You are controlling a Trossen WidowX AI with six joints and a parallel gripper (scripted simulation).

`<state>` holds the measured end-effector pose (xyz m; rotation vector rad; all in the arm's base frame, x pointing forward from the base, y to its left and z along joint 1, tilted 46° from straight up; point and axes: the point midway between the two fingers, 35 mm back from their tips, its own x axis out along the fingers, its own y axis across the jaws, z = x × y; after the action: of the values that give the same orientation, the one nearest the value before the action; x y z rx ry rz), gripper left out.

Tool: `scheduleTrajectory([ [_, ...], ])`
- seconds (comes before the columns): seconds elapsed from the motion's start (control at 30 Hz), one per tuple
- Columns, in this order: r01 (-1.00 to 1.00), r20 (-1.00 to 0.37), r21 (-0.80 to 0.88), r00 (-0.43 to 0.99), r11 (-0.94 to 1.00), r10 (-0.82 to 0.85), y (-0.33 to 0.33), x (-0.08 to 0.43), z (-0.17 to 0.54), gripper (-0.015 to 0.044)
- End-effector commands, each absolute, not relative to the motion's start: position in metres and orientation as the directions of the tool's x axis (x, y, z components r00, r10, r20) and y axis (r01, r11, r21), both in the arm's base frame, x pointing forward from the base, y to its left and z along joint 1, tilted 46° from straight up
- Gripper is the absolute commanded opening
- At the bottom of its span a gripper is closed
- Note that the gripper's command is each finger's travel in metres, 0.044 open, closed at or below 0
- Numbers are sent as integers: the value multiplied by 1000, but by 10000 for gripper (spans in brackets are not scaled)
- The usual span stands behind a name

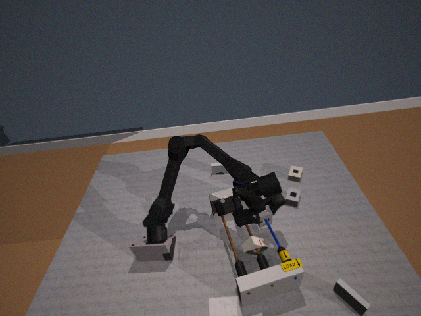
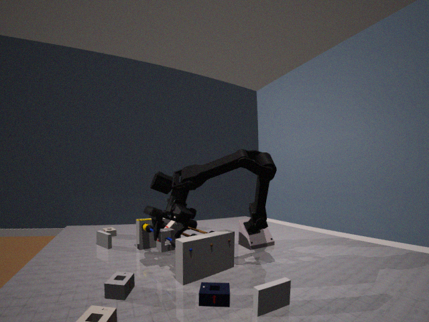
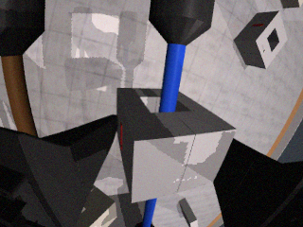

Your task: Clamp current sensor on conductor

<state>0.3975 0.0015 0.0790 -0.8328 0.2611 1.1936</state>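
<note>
The grey split-core sensor (image 1: 265, 219) (image 2: 165, 243) (image 3: 177, 163) sits round the blue conductor (image 1: 273, 235) (image 3: 172, 76), which passes through its window. Its two halves look met along a thin seam in the wrist view. A red mark (image 3: 121, 136) shows on its side; its pointing direction cannot be read. My gripper (image 1: 261, 213) (image 2: 167, 235) (image 3: 160, 126) is shut on this sensor, one finger on each side. The yellow LOAD marker (image 1: 291, 264) (image 2: 144, 219) stands at the conductor's near end in the top view, with its arrow pointing away from the sensor toward that end.
A cream sensor (image 1: 252, 243) sits on the middle brown conductor beside my gripper. White end blocks (image 1: 270, 286) (image 2: 206, 256) carry the conductors. Loose sensors (image 1: 295, 173) (image 1: 293, 196) (image 3: 265, 40), a navy sensor (image 2: 214, 294) and small upright blocks (image 1: 352, 296) (image 2: 271, 296) stand around.
</note>
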Motion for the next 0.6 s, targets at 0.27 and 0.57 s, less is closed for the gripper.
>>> scheduleTrajectory([
  [0.27, -894, -589, -431, 380, 120, 713, 2, 397, 79, 256],
  [0.57, -894, -589, -431, 380, 120, 713, 2, 397, 79, 196],
])
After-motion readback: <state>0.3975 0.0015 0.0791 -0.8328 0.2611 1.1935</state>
